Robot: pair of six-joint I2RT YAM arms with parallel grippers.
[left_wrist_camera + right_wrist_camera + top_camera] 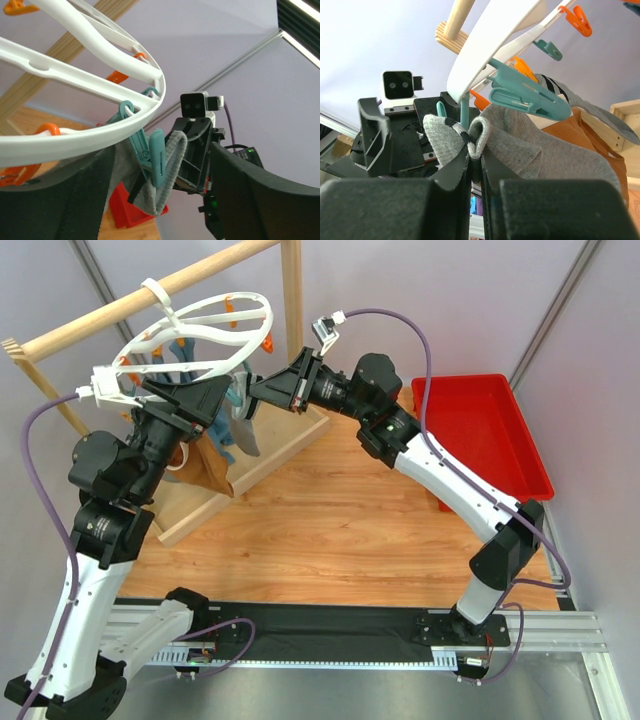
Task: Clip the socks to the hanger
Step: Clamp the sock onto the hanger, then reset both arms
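The white ring hanger (200, 335) hangs by its hook from the wooden rail. Both grippers meet under its right rim. My right gripper (477, 150) is shut on the folded striped cuff of a grey sock (520, 140), just below a teal clip (530, 97). In the left wrist view, a teal clip (156, 157) under the ring (75, 80) overlaps that sock (167, 175); whether it bites the cloth I cannot tell. My left gripper (160, 200) is open, its fingers wide on either side of clip and sock. A second sock (600, 117) hangs behind.
A wooden rail frame (150, 295) on a wooden base (250, 465) carries the hanger. A brown tote bag (215, 470) and a teal cloth (225, 435) hang under the ring. A red tray (480, 430) stands at the right. Orange clips (577, 20) dangle from the ring.
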